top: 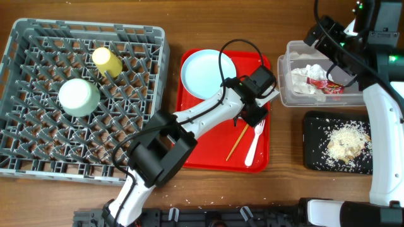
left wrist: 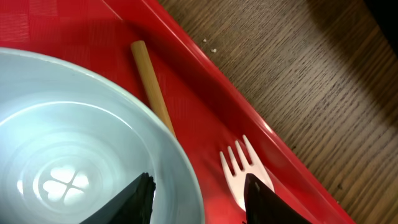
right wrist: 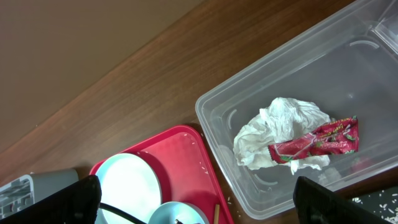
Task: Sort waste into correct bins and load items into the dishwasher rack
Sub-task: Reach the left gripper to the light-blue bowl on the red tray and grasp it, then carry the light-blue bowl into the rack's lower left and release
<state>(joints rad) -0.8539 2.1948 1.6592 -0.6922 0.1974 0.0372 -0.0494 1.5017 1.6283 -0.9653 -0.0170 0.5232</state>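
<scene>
Wood table [top: 290, 129], red tray [left wrist: 62, 25] under my left arm, which reaches across it, wrist angled down. Left gripper [left wrist: 198, 188] parted, holding nothing: the mint saucer [left wrist: 74, 124] rim sits between the jaws, one finger over its well, the other over the fork [left wrist: 239, 165] handle. Chopstick [left wrist: 149, 81] just past the jaws, partly hidden by saucer. Right arm is above the clear tub [right wrist: 298, 62]; right gripper [right wrist: 196, 194] spread wide, empty. Tissue [right wrist: 280, 124] and red wrapper [right wrist: 317, 143] lie in the tub beyond the jaws, touching.
</scene>
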